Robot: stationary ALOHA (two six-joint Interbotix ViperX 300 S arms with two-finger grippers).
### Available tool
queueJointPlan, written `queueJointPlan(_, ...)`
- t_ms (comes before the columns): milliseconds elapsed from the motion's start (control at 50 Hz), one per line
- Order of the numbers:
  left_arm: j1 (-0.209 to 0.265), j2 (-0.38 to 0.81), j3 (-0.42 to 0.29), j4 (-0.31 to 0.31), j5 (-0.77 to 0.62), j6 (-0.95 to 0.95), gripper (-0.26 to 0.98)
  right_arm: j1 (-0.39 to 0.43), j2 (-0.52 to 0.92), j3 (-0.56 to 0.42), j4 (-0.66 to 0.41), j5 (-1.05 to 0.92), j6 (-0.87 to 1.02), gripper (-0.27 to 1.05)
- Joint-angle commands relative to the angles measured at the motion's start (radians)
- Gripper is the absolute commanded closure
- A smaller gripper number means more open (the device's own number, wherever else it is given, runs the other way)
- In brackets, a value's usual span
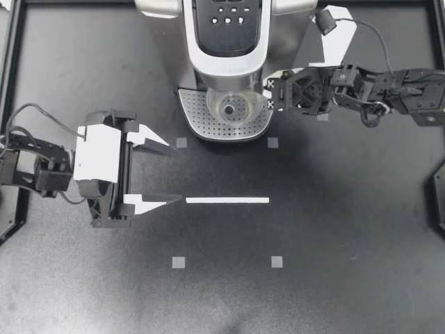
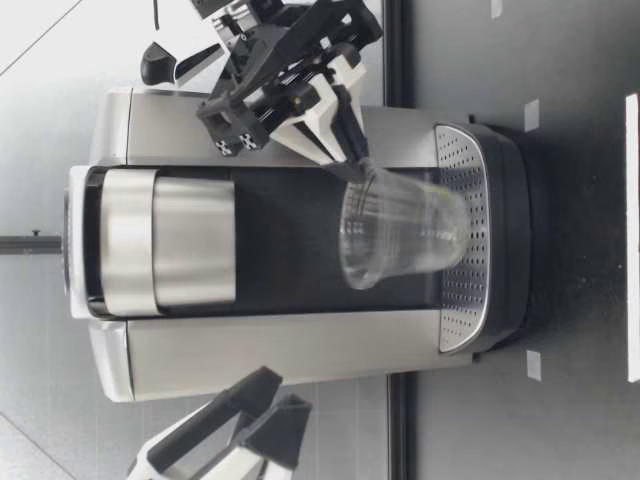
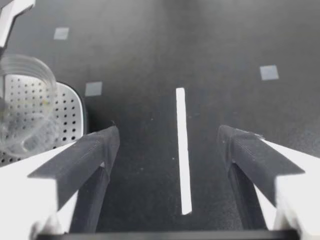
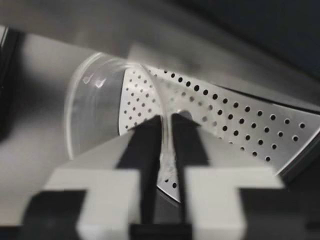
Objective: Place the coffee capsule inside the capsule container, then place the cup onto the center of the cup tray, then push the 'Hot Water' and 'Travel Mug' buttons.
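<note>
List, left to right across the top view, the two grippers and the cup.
left gripper → clear plastic cup, standing on the cup tray → right gripper, pinching the cup's rim.

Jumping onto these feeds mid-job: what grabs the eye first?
The clear cup at the coffee machine's perforated tray stands out, with my right gripper pinching its rim, one finger inside and one outside. My left gripper hangs wide open above the table, with nothing between its fingers, next to a white strip.
</note>
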Motion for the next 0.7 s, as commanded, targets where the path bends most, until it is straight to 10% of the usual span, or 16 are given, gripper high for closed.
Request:
queueJointPlan(0, 0.003, -0.018, -0.011, 0.0, -0.005, 0.0, 0.03, 0.003, -0.012, -0.026, -0.002, -0.003, -0.002, 0.39)
queueJointPlan(680, 0.003, -0.021, -0.009, -0.011, -0.005, -0.003, 0.03, 0.003, -0.192, 0.071, -0.008, 0.034, -0.02, 0.31)
